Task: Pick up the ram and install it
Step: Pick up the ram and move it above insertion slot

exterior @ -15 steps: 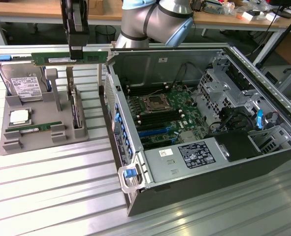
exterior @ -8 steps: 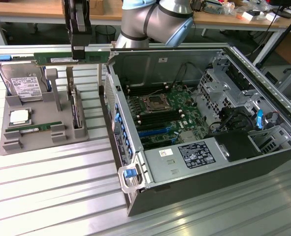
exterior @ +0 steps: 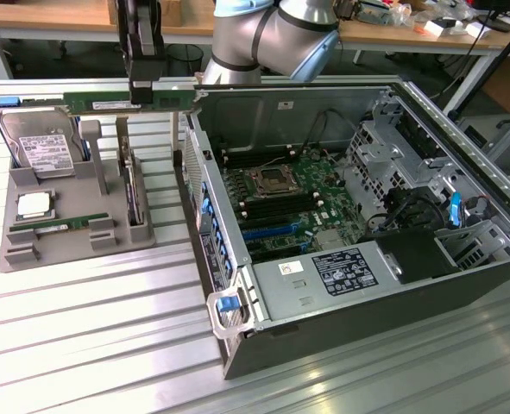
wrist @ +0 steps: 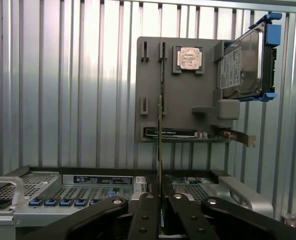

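Wrist view: fingers [wrist: 145, 214] pinch the ram [wrist: 160, 160] above the grey tray [wrist: 188, 95].

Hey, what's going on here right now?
A robot arm holds the ram in its shut jaws, lifted in the air over the grey parts tray, beside the open computer case. It isn't installed on the motherboard yet. A hard drive and another stick sit in the tray.

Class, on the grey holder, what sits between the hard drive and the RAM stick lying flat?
A processor chip, between the hard drive and the flat RAM stick; exterior view.
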Available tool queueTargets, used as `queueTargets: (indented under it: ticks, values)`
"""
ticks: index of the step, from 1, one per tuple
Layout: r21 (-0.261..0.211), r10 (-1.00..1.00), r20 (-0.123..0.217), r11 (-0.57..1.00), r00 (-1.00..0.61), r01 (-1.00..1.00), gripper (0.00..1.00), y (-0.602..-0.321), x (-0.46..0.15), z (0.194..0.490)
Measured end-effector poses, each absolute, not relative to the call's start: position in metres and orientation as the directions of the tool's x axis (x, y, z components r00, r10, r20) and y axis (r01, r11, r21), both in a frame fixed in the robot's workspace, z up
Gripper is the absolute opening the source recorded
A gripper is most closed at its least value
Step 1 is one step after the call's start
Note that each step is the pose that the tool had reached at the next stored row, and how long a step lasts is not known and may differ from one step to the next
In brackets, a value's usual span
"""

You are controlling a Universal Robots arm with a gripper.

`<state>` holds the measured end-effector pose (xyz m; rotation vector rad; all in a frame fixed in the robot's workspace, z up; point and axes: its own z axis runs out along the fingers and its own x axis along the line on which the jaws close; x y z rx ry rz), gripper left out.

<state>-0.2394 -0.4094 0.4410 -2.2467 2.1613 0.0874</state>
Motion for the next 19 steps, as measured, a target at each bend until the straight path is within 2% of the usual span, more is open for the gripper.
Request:
queueTargets:
  ticks: [19]
  values:
    - [0.022,-0.998,-0.056,-0.039,0.038,-0.999,0.13,-0.409,-0.226,0.441]
